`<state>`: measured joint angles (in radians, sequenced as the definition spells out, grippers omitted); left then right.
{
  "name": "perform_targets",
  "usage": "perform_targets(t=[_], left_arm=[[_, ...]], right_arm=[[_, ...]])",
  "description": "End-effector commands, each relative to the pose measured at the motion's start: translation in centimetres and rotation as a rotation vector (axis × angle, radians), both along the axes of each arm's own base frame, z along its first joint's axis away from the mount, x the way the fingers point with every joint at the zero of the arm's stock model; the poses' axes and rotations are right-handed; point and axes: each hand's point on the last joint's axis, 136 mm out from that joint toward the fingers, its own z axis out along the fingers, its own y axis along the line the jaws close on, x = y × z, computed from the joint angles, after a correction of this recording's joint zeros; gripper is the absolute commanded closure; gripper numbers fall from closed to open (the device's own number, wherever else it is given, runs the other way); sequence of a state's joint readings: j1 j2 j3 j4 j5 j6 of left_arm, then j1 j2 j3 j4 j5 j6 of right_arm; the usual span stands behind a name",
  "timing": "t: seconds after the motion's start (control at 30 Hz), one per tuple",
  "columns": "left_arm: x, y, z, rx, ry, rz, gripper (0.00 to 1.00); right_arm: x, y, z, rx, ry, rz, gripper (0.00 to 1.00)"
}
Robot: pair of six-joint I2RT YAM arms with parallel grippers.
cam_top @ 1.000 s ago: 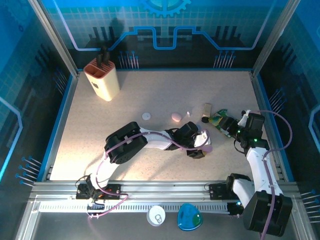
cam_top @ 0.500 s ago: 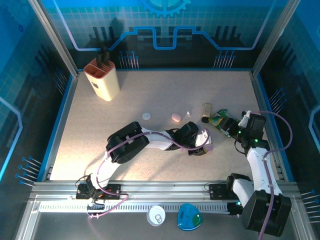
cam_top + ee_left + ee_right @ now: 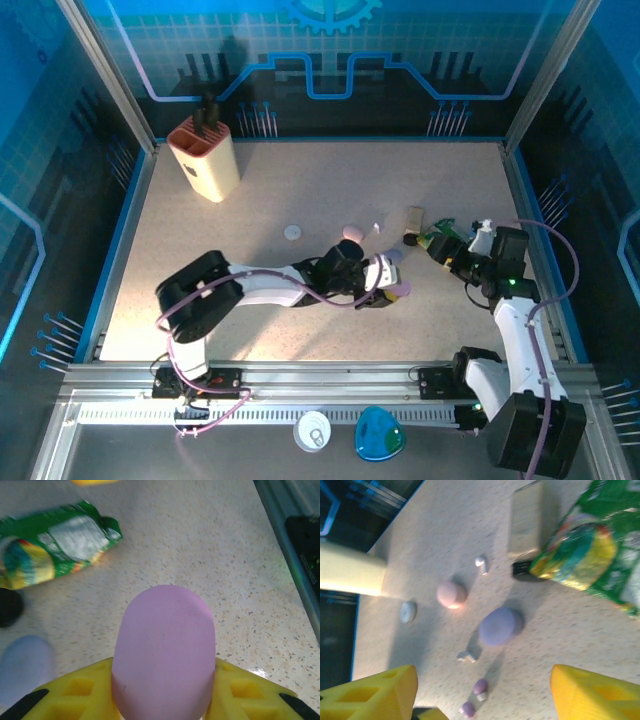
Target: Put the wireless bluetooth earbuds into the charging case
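Left wrist view: the left hand (image 3: 163,682) pinches a closed pink case (image 3: 165,645) between its yellow fingers, over the table (image 3: 240,555) right of centre. The right hand (image 3: 482,682) hangs spread, with nothing between its fingers. Below it the earbuds lie loose. One white earbud (image 3: 481,563) sits far of a lavender case (image 3: 501,626), a second white earbud (image 3: 466,655) lies just near of that case, and two lavender earbuds (image 3: 480,686) are nearer again. A green packet (image 3: 580,555) lies to the right. Each bud looks tiny, light, hard and glossy, so it will likely skid or flick away under a clumsy squeeze. A gentle pinch across the rounded head, stem left free, seems the safest hold.
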<state>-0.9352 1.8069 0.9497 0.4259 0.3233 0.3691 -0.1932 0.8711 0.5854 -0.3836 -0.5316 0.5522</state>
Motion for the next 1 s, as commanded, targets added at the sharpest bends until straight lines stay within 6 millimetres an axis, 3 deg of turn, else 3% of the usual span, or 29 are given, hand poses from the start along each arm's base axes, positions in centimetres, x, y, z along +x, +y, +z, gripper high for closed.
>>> perform_targets(t=[0.0,0.23,0.47,0.8,0.97], left_arm=[[0.3,2.0,2.1,-0.063,-0.033,-0.007,0.68],[1.1,6.1,4.4,-0.145,-0.036,0.043,0.68],[1.9,8.5,6.0,-0.198,-0.069,0.099,0.67],[2.1,9.0,6.9,-0.224,-0.077,0.116,0.67],[2.2,8.9,7.2,-0.234,-0.083,0.112,0.67]], right_arm=[[-0.8,3.4,2.5,0.094,-0.021,0.127,0.29],[-1.8,9.4,4.4,0.252,-0.028,0.309,0.28],[-2.5,13.3,3.9,0.286,0.0,0.404,0.29],[-2.7,16.6,3.0,0.287,0.033,0.487,0.37],[-2.5,16.8,2.8,0.291,0.043,0.485,0.56]])
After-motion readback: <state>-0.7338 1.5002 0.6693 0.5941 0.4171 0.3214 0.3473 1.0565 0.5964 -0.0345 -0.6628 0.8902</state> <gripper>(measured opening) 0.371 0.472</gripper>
